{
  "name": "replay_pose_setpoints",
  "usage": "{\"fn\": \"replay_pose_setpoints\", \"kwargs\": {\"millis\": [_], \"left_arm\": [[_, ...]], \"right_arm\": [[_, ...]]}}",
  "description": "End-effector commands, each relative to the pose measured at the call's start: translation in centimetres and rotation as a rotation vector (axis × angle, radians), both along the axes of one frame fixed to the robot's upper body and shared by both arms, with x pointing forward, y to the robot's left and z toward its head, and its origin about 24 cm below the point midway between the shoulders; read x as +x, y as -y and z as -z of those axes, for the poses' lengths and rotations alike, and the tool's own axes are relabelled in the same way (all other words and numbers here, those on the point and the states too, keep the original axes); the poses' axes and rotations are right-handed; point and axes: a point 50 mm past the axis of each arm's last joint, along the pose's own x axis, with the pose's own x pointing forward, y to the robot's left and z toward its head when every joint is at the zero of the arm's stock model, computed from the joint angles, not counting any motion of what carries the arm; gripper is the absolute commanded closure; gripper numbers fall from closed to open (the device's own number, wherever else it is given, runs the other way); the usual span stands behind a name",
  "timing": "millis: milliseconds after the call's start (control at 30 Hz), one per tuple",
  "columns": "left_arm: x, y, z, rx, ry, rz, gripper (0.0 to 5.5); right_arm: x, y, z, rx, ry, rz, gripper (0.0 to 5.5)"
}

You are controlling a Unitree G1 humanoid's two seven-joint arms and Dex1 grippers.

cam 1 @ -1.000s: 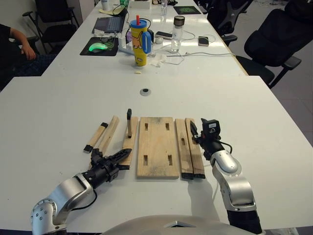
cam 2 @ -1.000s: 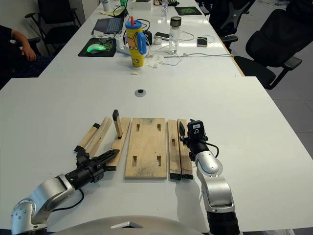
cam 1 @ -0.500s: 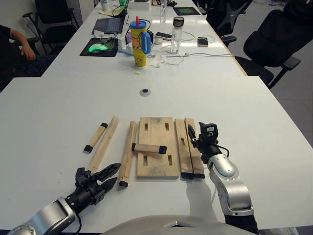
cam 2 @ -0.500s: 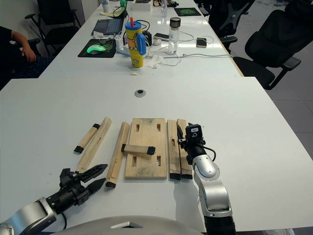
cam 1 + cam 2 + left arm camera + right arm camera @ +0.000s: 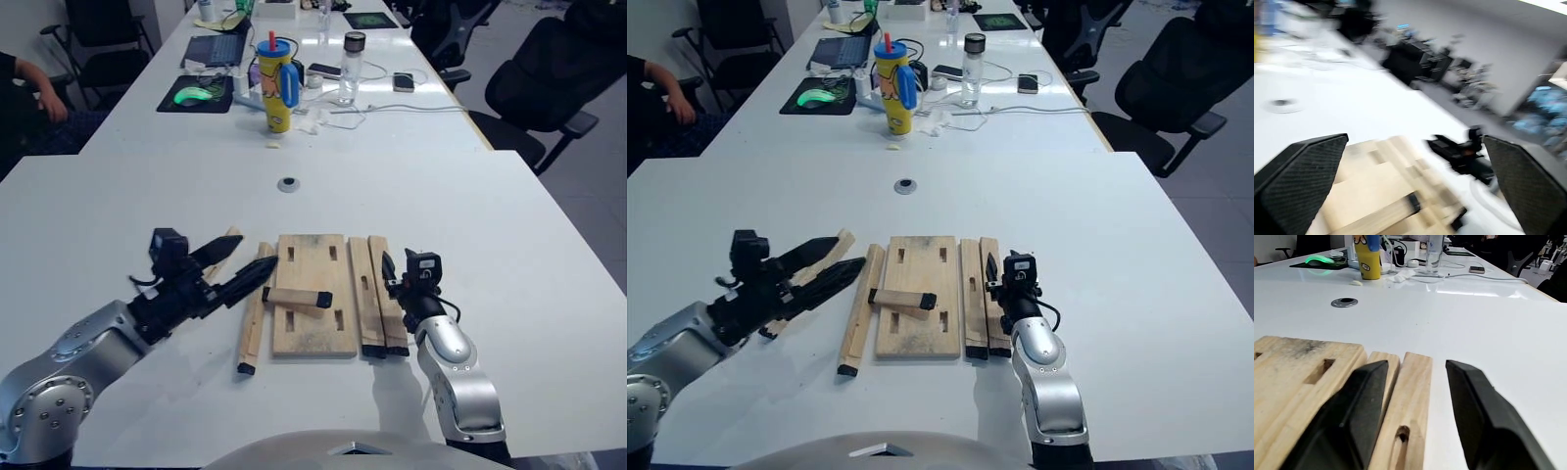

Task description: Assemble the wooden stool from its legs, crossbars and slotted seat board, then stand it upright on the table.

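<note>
The left end effector [image 5: 850, 251] hides all but the far tips of the leftmost wooden pieces [image 5: 845, 235].

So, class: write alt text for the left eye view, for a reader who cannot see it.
A slotted seat board lies flat on a white table, a short piece across its left edge, long pieces either side. The open left tool hovers over the left pieces; the open right tool is at the right ones.
</note>
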Motion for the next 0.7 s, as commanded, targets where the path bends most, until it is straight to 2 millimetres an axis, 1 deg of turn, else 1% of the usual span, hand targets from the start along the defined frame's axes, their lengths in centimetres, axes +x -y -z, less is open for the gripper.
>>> {"fn": "replay_pose_setpoints", "kwargs": {"millis": [33, 167, 233, 300, 433, 533, 700], "left_arm": [[-0.7, -0.3, 1.8, -0.075, -0.212, 0.015, 0.41], [-0.6, -1.6, 3.1, -0.210, -0.480, -0.002, 0.41], [-1.1, -1.5, 3.2, -0.246, -0.590, 0.063, 0.41], [-1.5, -1.4, 3.5, -0.237, -0.670, 0.119, 0.41], [-2.0, -1.9, 4.0, -0.179, -0.761, 0.235, 0.41], [-1.3, -2.8, 4.1, -0.146, -0.770, 0.217, 0.41], [-0.5, -2.9, 4.6, -0.140, -0.765, 0.215, 0.41]], "right_arm": [[0.5, 0.2, -0.3, -0.016, 0.011, -0.006, 3.31], [0.4, 0.3, -0.2, -0.017, 0.009, 0.004, 3.31], [0.3, 0.2, -0.1, -0.017, 0.006, 0.006, 3.31], [0.3, 0.1, 0.0, -0.015, 0.007, 0.011, 3.31], [0.2, 0.2, 0.0, -0.011, 0.009, 0.033, 3.31], [0.1, 0.1, 0.0, -0.009, 0.011, 0.039, 3.31], [0.2, 0.1, 0.0, -0.009, 0.013, 0.040, 3.31]]}}
